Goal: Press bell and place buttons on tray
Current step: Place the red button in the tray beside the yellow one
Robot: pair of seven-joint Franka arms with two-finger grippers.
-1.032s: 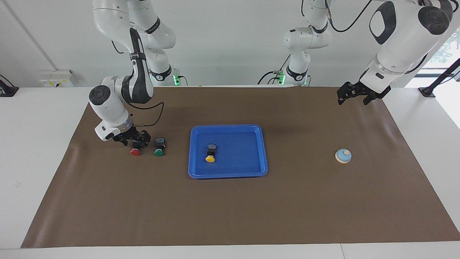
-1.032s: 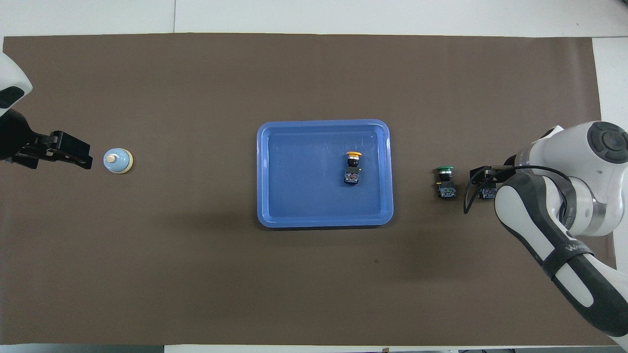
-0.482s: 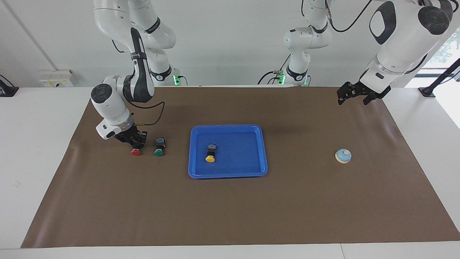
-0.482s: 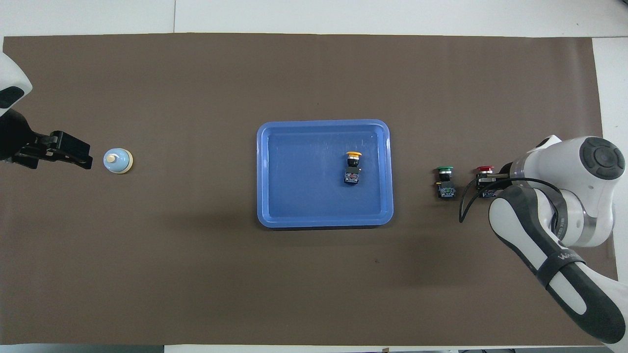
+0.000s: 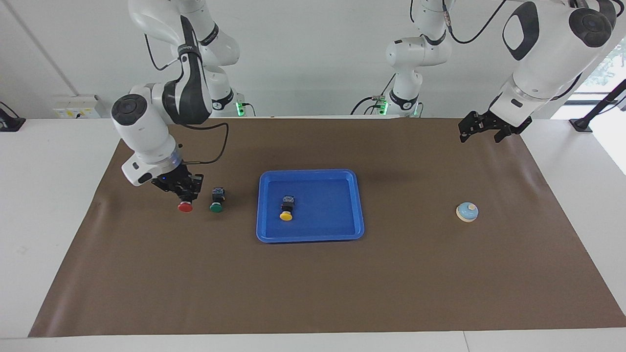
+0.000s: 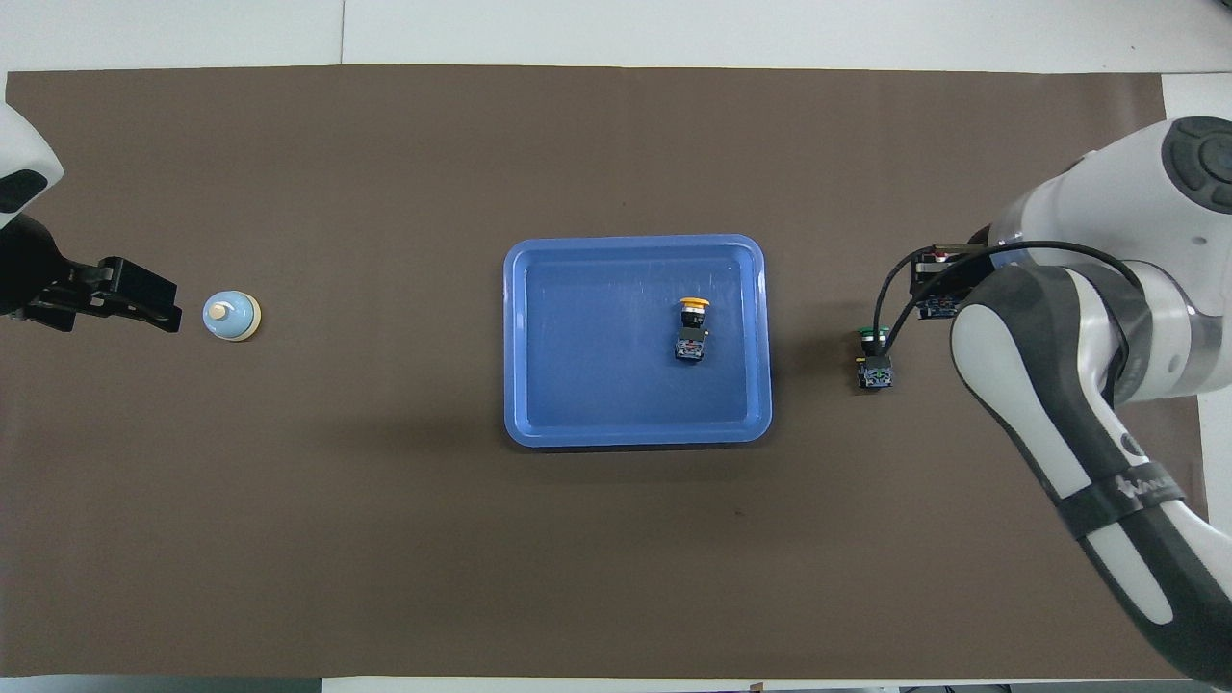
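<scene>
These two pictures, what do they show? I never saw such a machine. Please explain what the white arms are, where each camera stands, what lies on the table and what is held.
The white arms are two robots, each ending in a two-finger tool. One picture faces them from across the table; the other looks down from above their own end.

On the brown mat lies a flat bright-blue plastic tray holding a black push-button switch with a yellow cap. A switch with a green cap lies beside the tray, toward the right arm's end. A small light-blue dome bell sits toward the left arm's end.

The right tool is shut on the red-capped switch, lifted off the mat. The left tool waits, open and empty.
</scene>
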